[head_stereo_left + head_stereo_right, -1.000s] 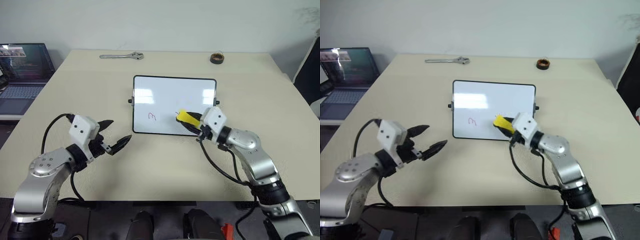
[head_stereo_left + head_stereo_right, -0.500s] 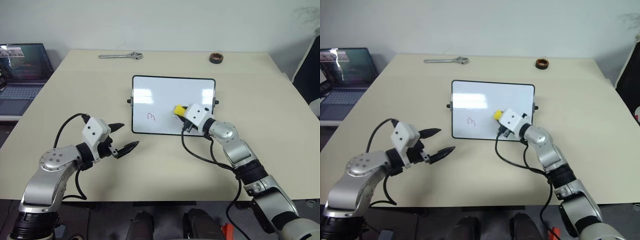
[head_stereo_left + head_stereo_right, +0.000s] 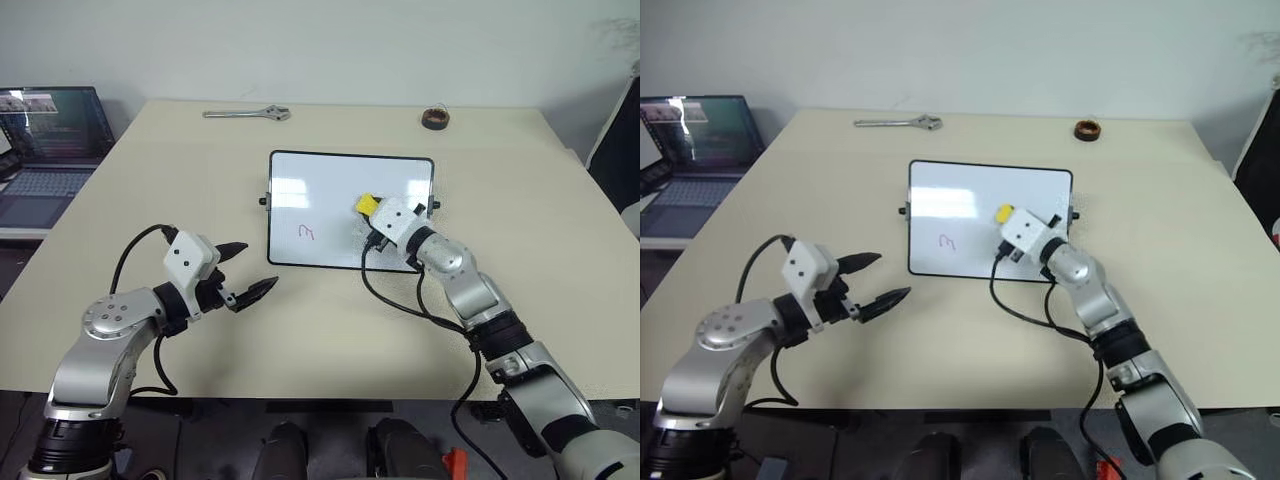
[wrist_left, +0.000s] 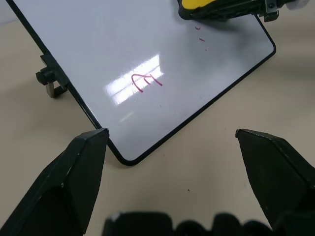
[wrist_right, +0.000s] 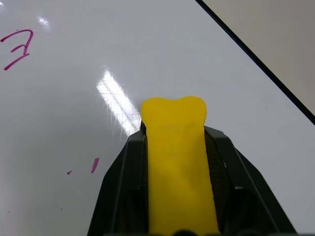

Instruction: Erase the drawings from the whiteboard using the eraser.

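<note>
The whiteboard [image 3: 330,180] stands tilted in the middle of the table. A red "3"-like drawing [image 3: 306,232] sits on its near left part. My right gripper [image 3: 377,214] is shut on the yellow eraser [image 3: 366,205], which rests on the board's right half. In the right wrist view the eraser [image 5: 176,147] sticks out between the black fingers [image 5: 123,182], with a short red dash [image 5: 94,165] beside it and the "3" [image 5: 17,46] farther off. My left gripper [image 3: 260,265] hangs open just off the board's near left corner, with nothing in it.
A metal wrench [image 3: 247,114] lies at the table's far left and a dark tape roll [image 3: 434,118] at the far right. An open laptop [image 3: 45,140] stands on a separate surface to the left.
My right gripper has carried the eraser from the board's near edge up toward its middle right, and its wrist has rolled. The left gripper has stayed open in about the same place.
</note>
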